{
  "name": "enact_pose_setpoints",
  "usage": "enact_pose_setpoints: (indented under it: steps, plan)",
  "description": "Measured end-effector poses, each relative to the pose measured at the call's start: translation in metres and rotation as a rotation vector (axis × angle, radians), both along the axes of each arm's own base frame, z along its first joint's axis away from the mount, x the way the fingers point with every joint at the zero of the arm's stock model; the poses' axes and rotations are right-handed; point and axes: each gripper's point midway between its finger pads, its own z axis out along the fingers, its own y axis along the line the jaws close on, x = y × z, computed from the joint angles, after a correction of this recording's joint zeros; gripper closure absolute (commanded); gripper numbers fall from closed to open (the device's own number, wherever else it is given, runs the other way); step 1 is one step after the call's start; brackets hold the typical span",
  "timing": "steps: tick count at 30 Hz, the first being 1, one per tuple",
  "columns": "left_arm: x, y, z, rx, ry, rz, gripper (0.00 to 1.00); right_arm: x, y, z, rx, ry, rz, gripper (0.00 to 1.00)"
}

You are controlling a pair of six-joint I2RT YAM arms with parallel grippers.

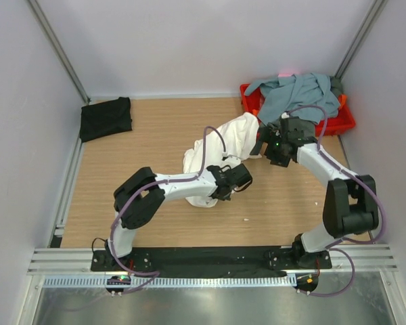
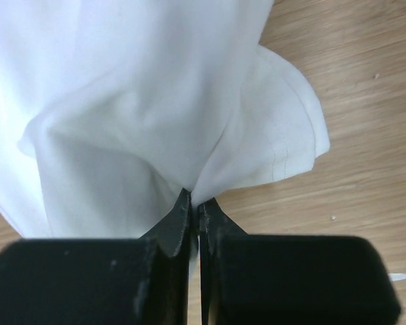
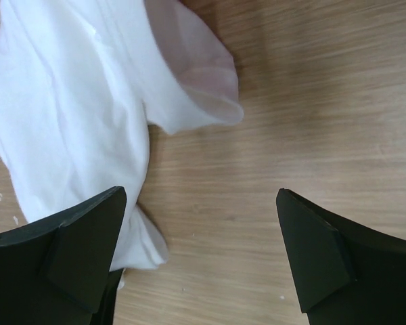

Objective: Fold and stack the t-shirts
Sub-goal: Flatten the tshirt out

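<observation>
A crumpled white t-shirt (image 1: pixel 220 143) lies in the middle of the wooden table. My left gripper (image 1: pixel 241 179) is shut on a fold of it; in the left wrist view the fingertips (image 2: pixel 195 203) pinch the white cloth (image 2: pixel 135 101), which hangs bunched from them. My right gripper (image 1: pixel 265 147) is open and empty just right of the shirt's far end. In the right wrist view its jaws (image 3: pixel 201 196) stand wide over bare wood, with the white shirt (image 3: pixel 68 101) beside the left finger. A folded black t-shirt (image 1: pixel 105 118) lies at the far left.
A red plastic tray (image 1: pixel 349 122) stands at the back right, holding a grey-blue shirt (image 1: pixel 294 95) and a dark grey one (image 1: pixel 336 84) that spill over its rim. White walls and metal rails border the table.
</observation>
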Motion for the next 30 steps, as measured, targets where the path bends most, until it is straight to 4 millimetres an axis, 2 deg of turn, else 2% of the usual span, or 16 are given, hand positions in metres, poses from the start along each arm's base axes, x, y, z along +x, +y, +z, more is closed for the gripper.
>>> enact_pose_setpoints:
  steps: [5,7,10,11,13,14,16,17,18,22,24,26,28,30]
  plan:
    - [-0.005,0.015,0.005,0.001,0.001,0.006,1.00,0.020,0.008,-0.041,0.006,0.065,0.030,0.07]
    - [-0.006,0.020,0.003,0.006,0.004,0.009,1.00,0.027,0.012,-0.051,0.005,0.072,0.042,0.09]
    - [-0.009,0.026,-0.002,0.019,0.011,0.011,1.00,0.034,0.019,-0.056,0.003,0.065,0.062,0.18]
    - [-0.009,0.027,-0.002,0.020,0.012,0.012,1.00,0.037,0.022,-0.056,0.004,0.058,0.072,0.29]
    - [-0.011,0.030,0.001,0.015,0.009,0.012,1.00,0.043,0.031,-0.054,0.006,0.033,0.101,0.44]
    - [-0.012,0.033,0.004,0.010,0.006,0.012,1.00,0.045,0.035,-0.053,0.010,0.020,0.116,0.61]
    - [-0.014,0.038,0.017,-0.013,-0.008,0.013,1.00,0.050,0.042,-0.050,0.023,-0.003,0.139,0.77]
    - [-0.015,0.041,0.026,-0.025,-0.019,0.014,1.00,0.052,0.046,-0.047,0.038,-0.014,0.148,0.91]
    - [-0.015,0.043,0.036,-0.040,-0.032,0.016,1.00,0.053,0.048,-0.046,0.043,-0.018,0.156,0.99]
    - [-0.014,0.055,0.080,-0.080,-0.097,0.016,1.00,0.050,0.057,-0.037,0.095,-0.023,0.179,0.98]
    - [-0.016,0.066,0.102,-0.087,-0.126,0.009,1.00,0.043,0.060,-0.023,0.121,-0.022,0.181,0.98]
    - [-0.021,0.082,0.134,-0.102,-0.165,-0.009,1.00,0.034,0.060,0.015,0.139,-0.060,0.176,0.99]
    - [-0.026,0.097,0.177,-0.144,-0.214,-0.030,1.00,0.027,0.055,0.067,0.137,-0.128,0.161,0.98]
    - [-0.031,0.111,0.226,-0.217,-0.279,-0.044,1.00,0.019,0.049,0.137,0.140,-0.259,0.146,0.99]
